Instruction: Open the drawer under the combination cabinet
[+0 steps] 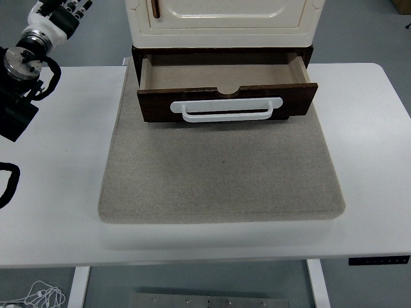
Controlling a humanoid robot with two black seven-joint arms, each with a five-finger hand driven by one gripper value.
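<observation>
head view: the dark brown drawer (pixel 226 90) sits pulled out at upper centre under the cream cabinet (pixel 225 19), its white handle (pixel 226 109) facing the near edge — nothing visible inside. it rests on a grey felt mat (pixel 221 173) on the white table (pixel 58 192). at upper left the left hand (pixel 58 16) is partly cut off — holding nothing, its finger state cannot be told.
</observation>
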